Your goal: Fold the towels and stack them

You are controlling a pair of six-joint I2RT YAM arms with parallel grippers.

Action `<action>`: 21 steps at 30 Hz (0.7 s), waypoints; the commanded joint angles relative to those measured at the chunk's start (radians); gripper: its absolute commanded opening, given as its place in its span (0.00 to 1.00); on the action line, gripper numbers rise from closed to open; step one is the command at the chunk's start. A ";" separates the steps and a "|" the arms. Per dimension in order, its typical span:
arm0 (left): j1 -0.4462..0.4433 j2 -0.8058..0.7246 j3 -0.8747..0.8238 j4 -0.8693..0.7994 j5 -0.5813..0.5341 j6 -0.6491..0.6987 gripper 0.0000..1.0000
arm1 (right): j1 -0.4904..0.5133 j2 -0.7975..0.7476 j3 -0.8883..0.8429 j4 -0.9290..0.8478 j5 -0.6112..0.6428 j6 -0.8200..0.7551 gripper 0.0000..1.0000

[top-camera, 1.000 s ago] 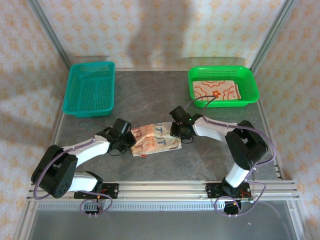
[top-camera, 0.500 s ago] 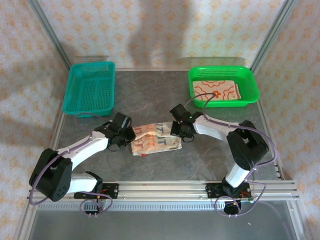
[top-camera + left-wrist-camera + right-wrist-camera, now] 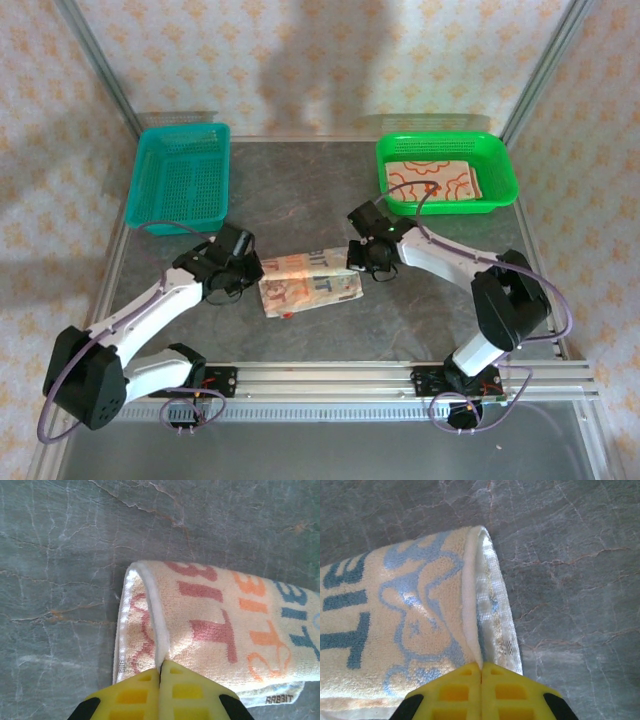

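Arms (image 3: 160,300) low, inward; fingers (image 3: 132,695) tight on opposite towel (image 3: 310,283) ends.

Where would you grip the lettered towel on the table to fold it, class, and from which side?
The towel lies lengthwise left to right, so take the white hem at each short end, from outside; the left gripper and right gripper are each shut on one.

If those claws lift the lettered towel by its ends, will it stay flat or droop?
Probably droop: the towel is soft terry, already folded over on itself. It looks light, pinched by thin edges in the left gripper and right gripper.
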 commanded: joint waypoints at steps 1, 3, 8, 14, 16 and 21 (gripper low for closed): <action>-0.015 -0.064 -0.023 -0.074 -0.008 -0.028 0.00 | 0.000 -0.062 -0.014 -0.055 -0.009 -0.016 0.00; -0.024 -0.100 -0.042 -0.078 0.005 -0.051 0.00 | 0.001 -0.083 -0.024 -0.062 -0.013 -0.014 0.00; -0.060 -0.174 -0.083 -0.090 0.009 -0.103 0.00 | 0.010 -0.123 -0.065 -0.068 -0.026 -0.002 0.00; -0.136 -0.236 -0.160 -0.079 -0.003 -0.183 0.00 | 0.031 -0.136 -0.116 -0.054 -0.030 0.007 0.00; -0.155 -0.240 -0.186 -0.065 -0.002 -0.205 0.00 | 0.035 -0.135 -0.131 -0.048 -0.031 0.009 0.00; -0.211 -0.230 -0.230 -0.033 0.000 -0.252 0.00 | 0.035 -0.126 -0.162 -0.035 -0.020 0.007 0.00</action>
